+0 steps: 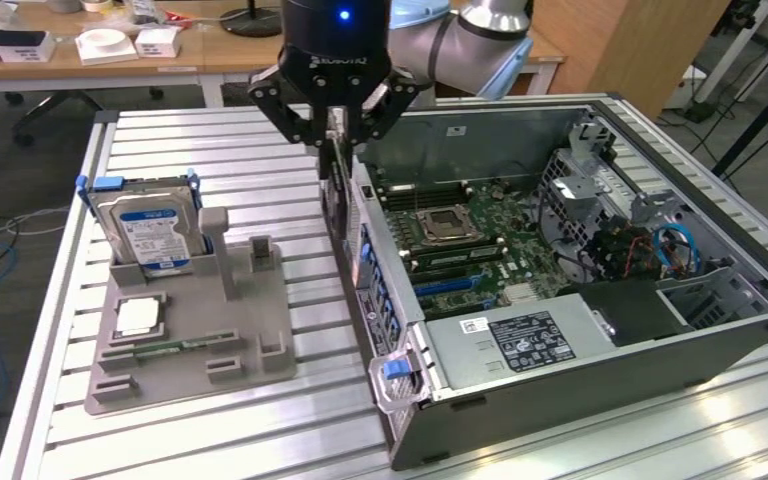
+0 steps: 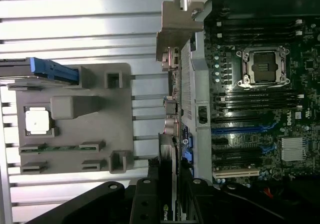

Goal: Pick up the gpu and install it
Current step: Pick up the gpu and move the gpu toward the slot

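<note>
My gripper is shut on the gpu, which hangs edge-on below the fingers as a thin dark card. It is in the air over the open computer case's side wall, between the grey holder and the motherboard. In the wrist view the gpu runs out from between my fingers, with its silver bracket at the far end. The card lies along the case wall, beside the motherboard's blue slot and apart from it.
A grey holder on the slatted table carries a hard drive standing upright, a CPU chip and a memory stick. Inside the case sit a power supply and a drive cage. A desk stands behind.
</note>
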Tool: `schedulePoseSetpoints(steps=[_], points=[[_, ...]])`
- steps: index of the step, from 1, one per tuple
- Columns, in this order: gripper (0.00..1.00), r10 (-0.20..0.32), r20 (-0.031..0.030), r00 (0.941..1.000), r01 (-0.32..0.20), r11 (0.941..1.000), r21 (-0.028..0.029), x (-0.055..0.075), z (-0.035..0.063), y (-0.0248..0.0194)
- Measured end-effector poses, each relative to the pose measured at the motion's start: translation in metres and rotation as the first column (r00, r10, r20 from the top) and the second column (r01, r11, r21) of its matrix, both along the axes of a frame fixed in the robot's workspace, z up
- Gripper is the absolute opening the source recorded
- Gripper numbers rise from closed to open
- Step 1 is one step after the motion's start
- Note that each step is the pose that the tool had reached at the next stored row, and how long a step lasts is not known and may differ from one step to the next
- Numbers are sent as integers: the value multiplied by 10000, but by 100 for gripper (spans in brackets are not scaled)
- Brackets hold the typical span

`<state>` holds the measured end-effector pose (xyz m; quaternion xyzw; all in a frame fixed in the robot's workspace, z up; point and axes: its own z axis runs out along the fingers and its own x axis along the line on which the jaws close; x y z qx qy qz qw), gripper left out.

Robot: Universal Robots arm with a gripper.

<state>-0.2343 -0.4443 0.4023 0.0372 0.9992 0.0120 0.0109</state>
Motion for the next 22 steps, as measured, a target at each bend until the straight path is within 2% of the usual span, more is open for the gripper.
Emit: schedulePoseSetpoints(steps=[22], points=[[27, 0, -1, 10000, 0, 10000, -1, 447, 0, 39]])
